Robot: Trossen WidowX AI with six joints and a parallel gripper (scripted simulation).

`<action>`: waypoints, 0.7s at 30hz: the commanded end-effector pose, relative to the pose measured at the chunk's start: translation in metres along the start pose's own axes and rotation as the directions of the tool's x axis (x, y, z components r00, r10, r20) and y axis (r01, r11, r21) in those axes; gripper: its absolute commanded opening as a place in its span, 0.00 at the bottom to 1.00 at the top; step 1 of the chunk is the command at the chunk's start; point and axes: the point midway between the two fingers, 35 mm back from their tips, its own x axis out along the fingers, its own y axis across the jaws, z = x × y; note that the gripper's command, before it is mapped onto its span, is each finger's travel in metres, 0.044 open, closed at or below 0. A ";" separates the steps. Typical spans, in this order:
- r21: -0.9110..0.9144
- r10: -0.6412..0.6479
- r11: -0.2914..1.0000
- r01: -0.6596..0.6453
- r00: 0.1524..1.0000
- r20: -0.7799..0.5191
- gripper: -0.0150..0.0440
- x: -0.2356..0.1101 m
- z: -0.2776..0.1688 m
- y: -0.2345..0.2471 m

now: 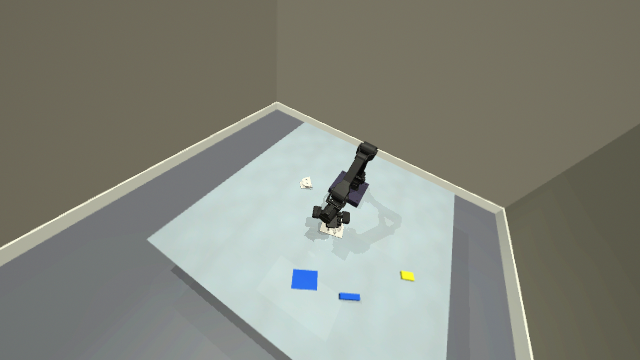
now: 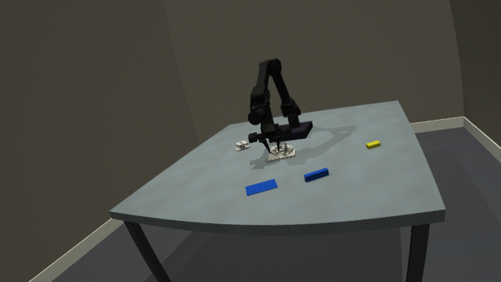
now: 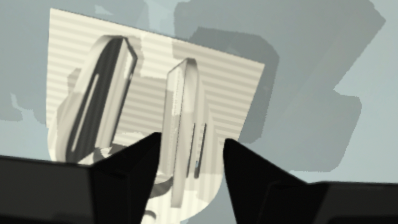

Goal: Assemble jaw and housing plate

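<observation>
The cream gear jaw at left in my wrist view [image 3: 95, 100], a tall, tapered, ridged piece that looks like plastic, stands on the cream rectangular base plate [image 1: 341, 235] [image 2: 282, 157] [image 3: 240, 75]. To its right, a matching cream upright jaw [image 3: 180, 100] is grasped between the fingertips of my gripper [image 1: 332, 227] [image 2: 274, 150] [image 3: 193, 143]. I judge both jaws light and stiff, smooth enough to slip or twist under a lopsided squeeze, their teeth being the delicate part. The flat sides, low and close to the geared end, are where I would hold, leaving teeth and pin hole free. The pins are too hidden to say whether the held one is seated; it may well be on or just over its pin.

Across the exterior view, left to right, I count one small cream irregular piece [image 1: 306, 183] [image 2: 242, 146], probably the housing plate, well apart from the base; one flat blue square [image 1: 304, 279] [image 2: 261, 187]; one base plate carrying the pair; one blue rectangular bar [image 1: 349, 296] [image 2: 316, 175]; one small yellow block [image 1: 407, 276] [image 2: 373, 145]. Two jaws in all, one in my grasp; the housing is not yet on.
</observation>
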 end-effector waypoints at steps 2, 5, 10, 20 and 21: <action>-0.004 -0.001 1.000 0.001 1.000 0.002 0.48 0.003 0.001 0.000; -0.005 -0.001 1.000 0.001 1.000 0.002 0.48 0.003 0.001 0.000; -0.005 -0.001 1.000 0.001 1.000 0.002 0.48 0.003 0.001 0.000; -0.005 -0.001 1.000 0.001 1.000 0.002 0.48 0.007 0.001 0.000; -0.005 -0.001 1.000 0.001 1.000 0.002 0.48 0.007 0.001 0.000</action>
